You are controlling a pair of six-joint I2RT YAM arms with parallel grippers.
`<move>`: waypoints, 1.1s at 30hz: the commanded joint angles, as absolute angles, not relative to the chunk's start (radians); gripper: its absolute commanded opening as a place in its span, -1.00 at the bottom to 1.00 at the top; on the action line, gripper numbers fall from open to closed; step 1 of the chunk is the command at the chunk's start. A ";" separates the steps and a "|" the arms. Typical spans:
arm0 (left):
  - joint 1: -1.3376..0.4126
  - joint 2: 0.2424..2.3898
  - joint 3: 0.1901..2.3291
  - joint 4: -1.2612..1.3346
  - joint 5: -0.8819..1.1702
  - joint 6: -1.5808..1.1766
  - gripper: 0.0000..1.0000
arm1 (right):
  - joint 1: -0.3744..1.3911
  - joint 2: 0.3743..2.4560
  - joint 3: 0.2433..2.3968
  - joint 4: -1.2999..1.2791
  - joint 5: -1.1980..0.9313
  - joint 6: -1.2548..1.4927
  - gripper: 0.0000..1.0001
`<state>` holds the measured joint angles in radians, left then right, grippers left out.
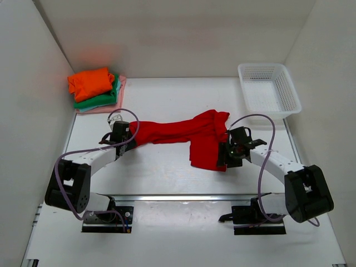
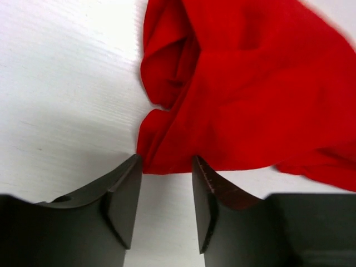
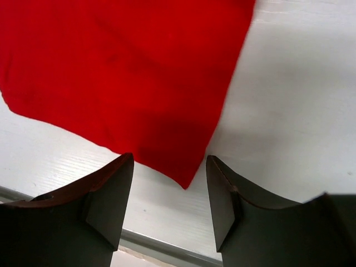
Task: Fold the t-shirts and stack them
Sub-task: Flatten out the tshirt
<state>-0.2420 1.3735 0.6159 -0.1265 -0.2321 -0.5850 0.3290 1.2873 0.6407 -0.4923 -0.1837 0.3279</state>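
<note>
White table, with a red shirt bunched across the centre of the frame. The left gripper and right gripper gape at its ends, holding nothing. Folded shirts sit upper left.

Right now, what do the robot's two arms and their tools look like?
The left arm and right arm share white curved links and chunky black joint housings. A thin purple cable loops along each. The left tool and right tool each end in two dark, wedge-shaped fingers.
</note>
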 commanded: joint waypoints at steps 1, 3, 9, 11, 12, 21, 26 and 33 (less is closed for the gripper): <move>-0.270 1.433 0.666 -0.115 -0.268 -0.558 0.07 | 0.347 1.328 0.635 -0.397 -0.193 0.354 0.05; -0.278 1.456 0.681 -0.129 -0.270 -0.571 0.08 | 0.353 1.354 0.637 -0.394 -0.209 0.354 0.06; -0.264 1.503 0.680 -0.121 -0.209 -0.597 0.17 | 0.364 1.398 0.644 -0.393 -0.227 0.342 -0.05; -0.268 1.523 0.693 -0.123 -0.213 -0.612 -0.38 | 0.359 1.396 0.638 -0.382 -0.239 0.338 -0.43; -0.261 1.529 0.698 -0.129 -0.201 -0.615 -0.61 | 0.354 1.396 0.640 -0.379 -0.256 0.333 -0.93; -0.184 1.451 1.039 -0.279 -0.101 -0.727 -1.00 | 0.253 1.342 1.042 -0.544 -0.279 0.246 -1.00; -0.126 1.395 1.325 -0.419 -0.014 -0.794 -1.00 | 0.219 1.286 1.432 -0.551 -0.250 0.201 -1.00; -0.103 1.284 1.483 -0.497 0.103 -0.861 -1.00 | 0.140 1.205 1.684 -0.620 -0.262 0.193 -1.00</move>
